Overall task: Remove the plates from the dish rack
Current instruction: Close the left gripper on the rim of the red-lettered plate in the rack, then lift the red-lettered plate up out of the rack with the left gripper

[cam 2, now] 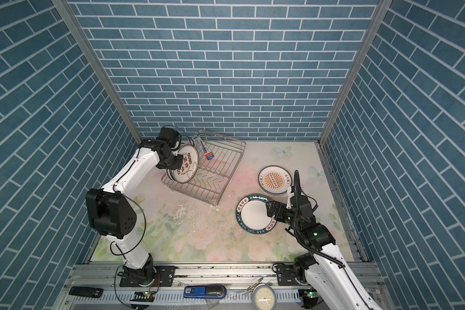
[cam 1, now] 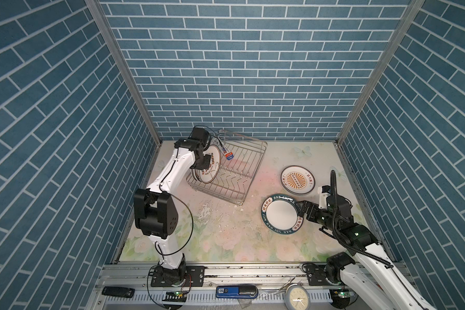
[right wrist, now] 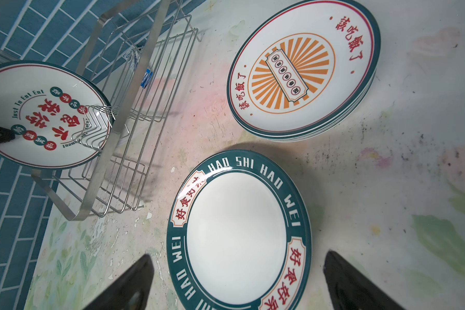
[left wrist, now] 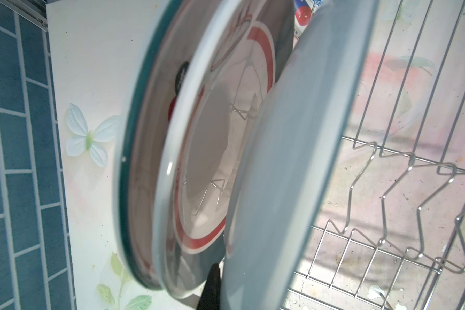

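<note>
The silver wire dish rack (cam 1: 239, 166) (cam 2: 218, 161) sits at the back left of the table. Upright plates stand at its left end. My left gripper (cam 1: 204, 162) (cam 2: 173, 161) is shut on the rim of the front plate (cam 1: 210, 169) (right wrist: 38, 115), white with red characters. In the left wrist view that plate (left wrist: 293, 161) fills the middle, one black finger (left wrist: 212, 287) lies against it, and two more plates (left wrist: 207, 161) stand behind. My right gripper (cam 1: 302, 210) (right wrist: 236, 281) hangs open over a teal-rimmed plate (cam 1: 281, 214) (right wrist: 236, 230) lying flat on the table.
A stack of sunburst plates (cam 1: 297, 179) (right wrist: 301, 75) lies at the right, beyond the teal-rimmed one. A blue and red tag (cam 1: 228, 155) hangs in the rack. A clock (cam 1: 297, 297), a blue device (cam 1: 236, 291) and a black remote (cam 1: 118, 291) lie on the front rail. Blue brick walls enclose three sides.
</note>
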Robot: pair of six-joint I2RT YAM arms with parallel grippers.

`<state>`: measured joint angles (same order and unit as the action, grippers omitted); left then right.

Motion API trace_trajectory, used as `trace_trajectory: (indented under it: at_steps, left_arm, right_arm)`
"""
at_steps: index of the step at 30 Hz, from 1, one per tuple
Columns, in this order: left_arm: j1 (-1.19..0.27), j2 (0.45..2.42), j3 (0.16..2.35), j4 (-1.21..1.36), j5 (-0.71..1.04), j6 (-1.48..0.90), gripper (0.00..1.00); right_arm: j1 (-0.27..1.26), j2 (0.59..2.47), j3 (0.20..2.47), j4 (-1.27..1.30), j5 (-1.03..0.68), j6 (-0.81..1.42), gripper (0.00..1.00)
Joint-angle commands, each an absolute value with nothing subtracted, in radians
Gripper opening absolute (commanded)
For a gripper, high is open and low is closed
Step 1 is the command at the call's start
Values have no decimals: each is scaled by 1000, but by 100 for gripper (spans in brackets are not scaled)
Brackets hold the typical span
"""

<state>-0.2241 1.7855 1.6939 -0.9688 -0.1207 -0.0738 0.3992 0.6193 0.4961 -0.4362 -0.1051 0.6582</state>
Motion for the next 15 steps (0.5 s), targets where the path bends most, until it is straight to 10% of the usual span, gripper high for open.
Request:
trace_trajectory:
  at_steps: [1,15]
  left_arm:
    - [-261,1734,1697,-970,-7,-77,0]
    - [-264,1632,1671,-939,-12,-76,0]
  right_arm:
    - [403,621,481,-420,-120,687,99]
    - [403,631,480,-409,-139,684,99]
